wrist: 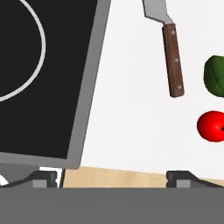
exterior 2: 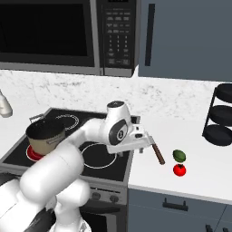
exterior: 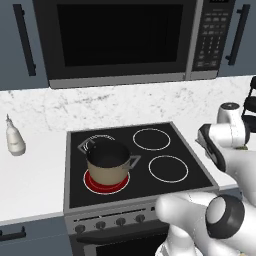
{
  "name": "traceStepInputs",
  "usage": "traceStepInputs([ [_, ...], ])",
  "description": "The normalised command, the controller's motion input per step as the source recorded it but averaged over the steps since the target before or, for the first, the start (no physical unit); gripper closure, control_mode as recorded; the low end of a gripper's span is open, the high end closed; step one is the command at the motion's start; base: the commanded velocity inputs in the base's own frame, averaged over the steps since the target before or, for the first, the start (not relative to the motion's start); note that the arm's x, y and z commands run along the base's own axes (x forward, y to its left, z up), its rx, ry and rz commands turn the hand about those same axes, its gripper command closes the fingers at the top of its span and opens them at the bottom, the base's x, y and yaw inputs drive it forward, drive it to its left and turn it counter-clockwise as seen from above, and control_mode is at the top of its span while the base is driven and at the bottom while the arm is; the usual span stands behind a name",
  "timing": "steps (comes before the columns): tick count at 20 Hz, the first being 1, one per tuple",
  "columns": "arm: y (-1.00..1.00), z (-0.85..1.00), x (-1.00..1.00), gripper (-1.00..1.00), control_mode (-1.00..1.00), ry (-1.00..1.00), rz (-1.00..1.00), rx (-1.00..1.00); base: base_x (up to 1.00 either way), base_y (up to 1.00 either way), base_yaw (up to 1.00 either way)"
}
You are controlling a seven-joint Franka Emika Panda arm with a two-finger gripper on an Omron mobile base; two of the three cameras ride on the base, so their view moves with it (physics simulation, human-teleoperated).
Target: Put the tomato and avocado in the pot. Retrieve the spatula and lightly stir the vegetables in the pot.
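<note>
Beside the stove (exterior 2: 68, 149), spatula (exterior 2: 158, 153), avocado (exterior 2: 179, 156) and tomato (exterior 2: 180, 170) lie apart.

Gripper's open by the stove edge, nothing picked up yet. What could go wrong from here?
1. The tomato is round and sits near the counter's front edge; a glancing touch from the open gripper could roll it off.
2. The avocado lies right beside it, so closing on one may nudge the other.
3. The spatula lies close by and may get knocked.

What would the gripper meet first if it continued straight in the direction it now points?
Probably bare white counter between the black stovetop and the brown-handled spatula; its open jaws aim there, though depth is unclear.
</note>
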Motion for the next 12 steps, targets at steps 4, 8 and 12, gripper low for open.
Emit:
traceStepInputs([
  [4,-1.0,0.0,0.0,-1.0,-1.0,0.04,0.0,0.08,0.0,0.0,0.0],
  [8,-1.0,0.0,0.01,-1.0,-1.0,0.01,0.0,0.24,0.0,0.0,0.0],
  [12,-1.0,-0.08,0.12,-1.0,-1.0,0.01,0.03,0.21,0.0,0.0,0.0],
])
